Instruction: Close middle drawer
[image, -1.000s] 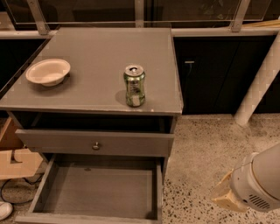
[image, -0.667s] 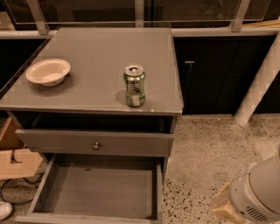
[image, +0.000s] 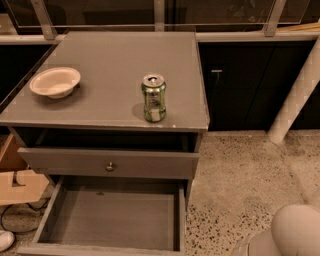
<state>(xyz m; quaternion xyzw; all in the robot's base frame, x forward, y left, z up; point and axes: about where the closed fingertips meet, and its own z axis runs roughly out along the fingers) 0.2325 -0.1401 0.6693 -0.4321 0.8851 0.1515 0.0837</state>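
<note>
Middle drawer (image: 112, 215) stands pulled far out. The gripper (image: 252, 246) sits low right, grasp state impossible to tell; it should push the front squarely inward.

No legible text anywhere; the label on the can (image: 153, 98), far up-left of the gripper (image: 248, 246), is unreadable.

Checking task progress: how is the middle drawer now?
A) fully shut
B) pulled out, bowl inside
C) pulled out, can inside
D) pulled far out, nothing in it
D: the middle drawer is pulled far out, its grey inside bare; the can stands on the tabletop. The end effector is only partly in view at lower right.
</note>
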